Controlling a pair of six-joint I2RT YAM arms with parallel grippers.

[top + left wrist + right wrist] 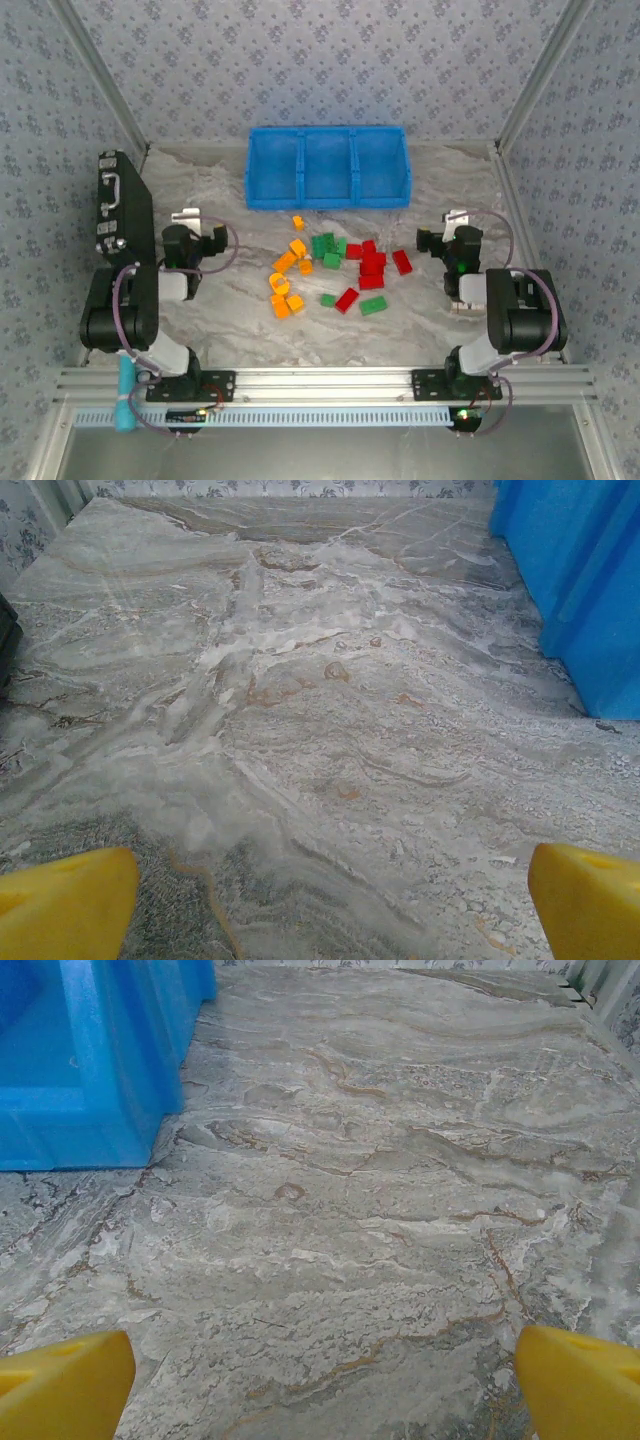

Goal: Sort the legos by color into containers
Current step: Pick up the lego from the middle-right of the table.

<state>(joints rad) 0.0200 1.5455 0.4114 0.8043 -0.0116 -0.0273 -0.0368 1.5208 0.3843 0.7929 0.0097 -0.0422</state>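
at far edge | three-compartment blue bin (327, 195) | legos (372, 265) loose on table (240, 325)

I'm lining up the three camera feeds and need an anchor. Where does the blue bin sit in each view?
Top external: the blue bin stands at the far middle of the table, beyond the bricks.
Left wrist: the blue bin runs along the upper right edge.
Right wrist: the blue bin is in the upper left corner.
Shared landmark: the grey marbled table under the bin.
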